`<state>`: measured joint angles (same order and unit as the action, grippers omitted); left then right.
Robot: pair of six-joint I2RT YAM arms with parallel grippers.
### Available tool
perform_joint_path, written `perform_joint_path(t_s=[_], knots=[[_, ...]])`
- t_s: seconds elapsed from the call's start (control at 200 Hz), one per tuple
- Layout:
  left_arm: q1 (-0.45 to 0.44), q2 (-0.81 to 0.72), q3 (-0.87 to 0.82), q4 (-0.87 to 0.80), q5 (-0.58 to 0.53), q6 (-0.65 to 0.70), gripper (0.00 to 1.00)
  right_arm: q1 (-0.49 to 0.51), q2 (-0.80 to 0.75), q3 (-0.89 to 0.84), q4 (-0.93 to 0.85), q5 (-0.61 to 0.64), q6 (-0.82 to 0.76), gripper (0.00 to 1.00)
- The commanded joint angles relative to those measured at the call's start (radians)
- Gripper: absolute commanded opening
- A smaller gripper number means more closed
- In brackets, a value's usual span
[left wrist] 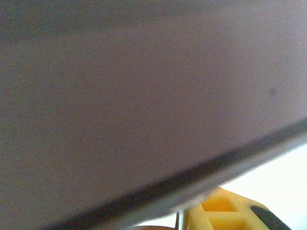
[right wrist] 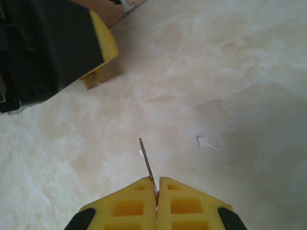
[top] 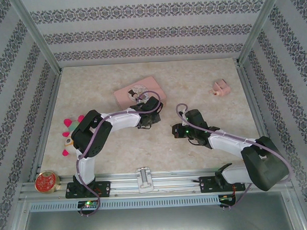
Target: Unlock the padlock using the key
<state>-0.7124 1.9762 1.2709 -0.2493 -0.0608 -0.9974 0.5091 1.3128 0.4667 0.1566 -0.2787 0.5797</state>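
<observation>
tin: behind left pincer | right pincer: right of left pincer | key: in right pincer

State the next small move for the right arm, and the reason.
Probably ease the right gripper forward and left toward the left gripper. The right jaws are shut on the key, whose tip points at bare table, short of the small brass piece, likely the padlock, under the left gripper's yellow finger. Whether the keyhole faces the key is not visible.

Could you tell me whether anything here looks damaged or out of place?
A small white fleck lies on the marbled table beside the key pinched in the right gripper; it looks like a chip or a scrap. Nothing else stands out.
</observation>
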Motion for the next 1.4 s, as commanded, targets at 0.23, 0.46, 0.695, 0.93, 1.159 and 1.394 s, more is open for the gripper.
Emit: perform_joint_path(t_s=[0.23,0.46,0.695,0.93,1.159,1.394], knots=[[-0.004,-0.036,-0.022,0.065,0.133,-0.069,0.21,0.081,0.056,-0.067,0.304,0.030,-0.020,0.00],[0.008,-0.043,-0.043,0.092,0.158,-0.085,0.21,0.090,0.121,-0.060,0.375,0.039,-0.026,0.00],[0.016,-0.037,-0.065,0.143,0.186,-0.114,0.21,0.099,0.224,-0.031,0.445,0.026,-0.012,0.00],[0.027,-0.034,-0.081,0.173,0.216,-0.132,0.21,0.106,0.307,0.010,0.480,0.024,-0.007,0.00],[0.031,-0.040,-0.090,0.174,0.223,-0.130,0.21,0.106,0.368,0.039,0.504,0.010,-0.004,0.00],[0.033,-0.041,-0.098,0.179,0.226,-0.129,0.21,0.105,0.382,0.039,0.528,0.018,-0.002,0.00]])
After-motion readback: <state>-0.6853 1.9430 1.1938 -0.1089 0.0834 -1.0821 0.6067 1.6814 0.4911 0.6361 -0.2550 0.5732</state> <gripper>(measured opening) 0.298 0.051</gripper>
